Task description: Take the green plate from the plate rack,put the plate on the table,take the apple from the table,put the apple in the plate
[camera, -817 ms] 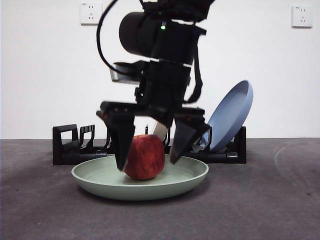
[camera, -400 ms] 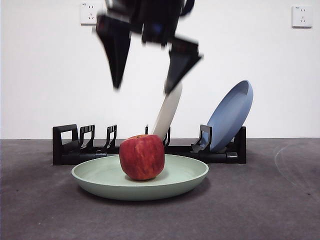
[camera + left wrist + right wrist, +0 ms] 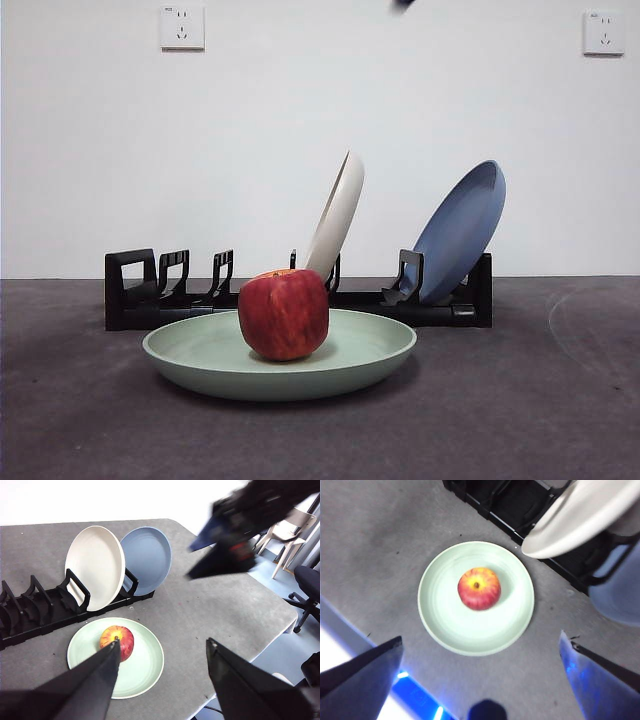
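Apple (image 3: 284,314): on green plate (image 3: 372,352), before plate rack (image 3: 130,290). Left gripper (image 3: 162,652), right gripper (image 3: 480,647): jaws spread, empty, right one above plate.

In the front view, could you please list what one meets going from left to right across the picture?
The plate rack's blocky loop end → the apple in the green plate → the cream-white plate → the blue plate.

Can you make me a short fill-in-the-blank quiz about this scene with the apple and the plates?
1. The apple sits in the ____ plate.
2. That plate lies flat on the ____, in front of the rack.
3. The rack holds ____ plates: white and blue.
4. Both grippers, left and right, are ____.

Answers: green; table; two; open
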You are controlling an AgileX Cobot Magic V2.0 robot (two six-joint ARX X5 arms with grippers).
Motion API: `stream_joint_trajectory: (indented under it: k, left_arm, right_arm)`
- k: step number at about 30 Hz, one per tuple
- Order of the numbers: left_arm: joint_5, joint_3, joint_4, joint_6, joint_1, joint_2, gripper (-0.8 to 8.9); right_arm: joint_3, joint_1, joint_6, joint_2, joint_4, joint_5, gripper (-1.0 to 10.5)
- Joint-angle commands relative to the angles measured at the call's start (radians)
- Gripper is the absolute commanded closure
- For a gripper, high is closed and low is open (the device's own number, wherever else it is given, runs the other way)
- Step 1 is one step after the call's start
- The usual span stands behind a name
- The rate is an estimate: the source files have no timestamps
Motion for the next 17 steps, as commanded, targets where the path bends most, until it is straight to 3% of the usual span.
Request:
stream_joint_trajectory:
  k: [1, 6, 12, 17]
  left_arm:
    - [-0.004, -0.005, 0.002, -0.002, 0.003, 0.002, 5.26]
    - [-0.004, -0.005, 0.013, 0.005, 0.003, 0.002, 5.26]
    - [0.002, -0.005, 0.057, 0.004, 0.003, 0.004, 5.26]
    - [0.008, -0.005, 0.057, -0.024, 0.003, 0.021, 5.26]
  right_arm:
    - [-0.005, 0.001, -0.007, -0.087, -0.026, 0.0, 3.8]
    - [-0.076, 0.002, 0.029, -0.293, -0.027, -0.004, 3.8]
    - [-0.388, 0.002, 0.145, -0.657, -0.026, -0.005, 3.8]
    - [-0.563, 0.002, 0.225, -0.827, -0.026, 0.0, 4.0]
